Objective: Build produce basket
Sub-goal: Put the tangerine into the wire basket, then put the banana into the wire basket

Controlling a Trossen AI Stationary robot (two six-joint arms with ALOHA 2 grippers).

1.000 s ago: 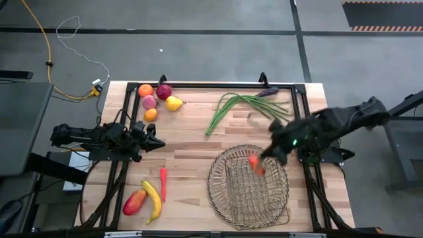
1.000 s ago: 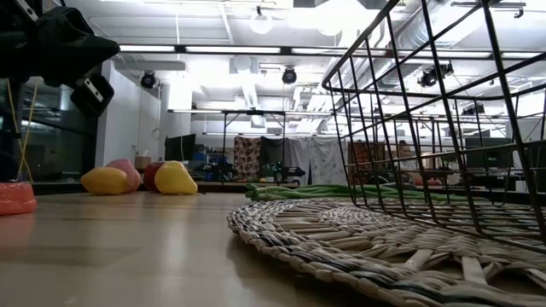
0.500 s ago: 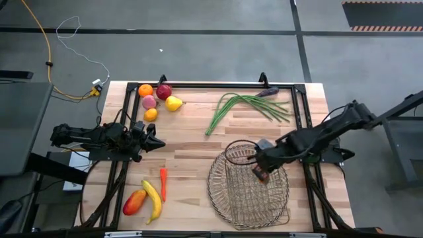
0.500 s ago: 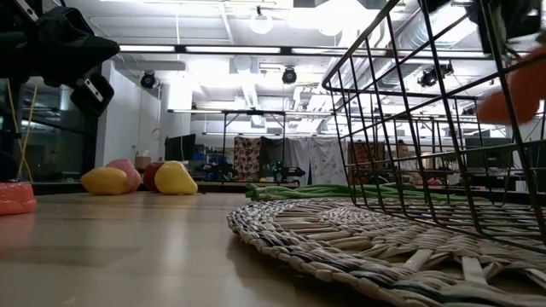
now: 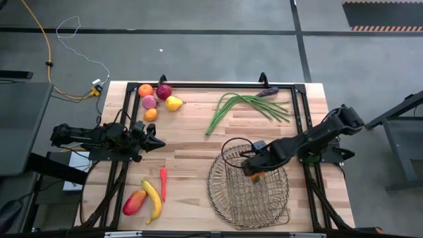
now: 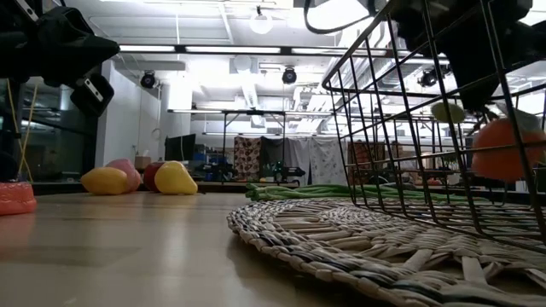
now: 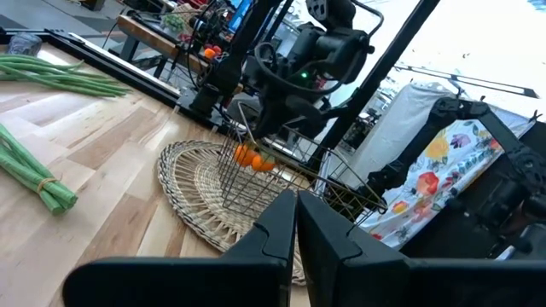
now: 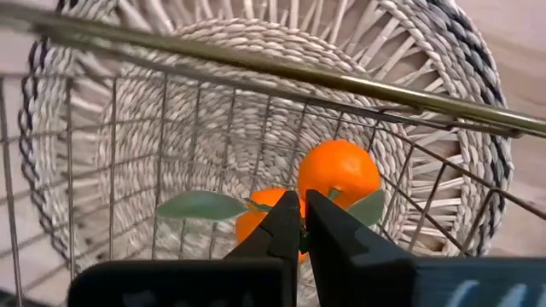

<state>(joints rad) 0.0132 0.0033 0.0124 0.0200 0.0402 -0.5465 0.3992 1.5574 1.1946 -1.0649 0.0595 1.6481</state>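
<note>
The brass wire basket point(image 5: 234, 198) stands on a round woven mat at the table's near right. My right gripper point(image 5: 254, 170) reaches over the basket's far rim and is shut above a pair of oranges point(image 8: 339, 173) with green leaves point(image 8: 199, 205). The oranges hang inside the basket; they also show in the low view point(image 6: 508, 149) and the left wrist view point(image 7: 253, 158). My left gripper point(image 5: 160, 143) is shut and empty, waiting at the table's left side. My right gripper holds the pair of oranges from above, its fingers slanting down into the basket. The shut fingertips point(image 8: 284, 223) stand where the leaves and the two fruits meet, and they hide the exact part held. The oranges hang below the fingers, above the basket's wire floor.
An orange, a dark red apple, a peach, a pear and a second orange point(image 5: 157, 99) lie at the far left. Green beans point(image 5: 244, 106) and an eggplant point(image 5: 268, 92) lie at the far middle. A chilli point(image 5: 162, 184), a banana point(image 5: 154, 200) and a mango point(image 5: 135, 201) lie at the near left.
My right gripper has lowered the oranges almost straight down into the basket. The oranges have come lower behind the wire wall in the low view.
</note>
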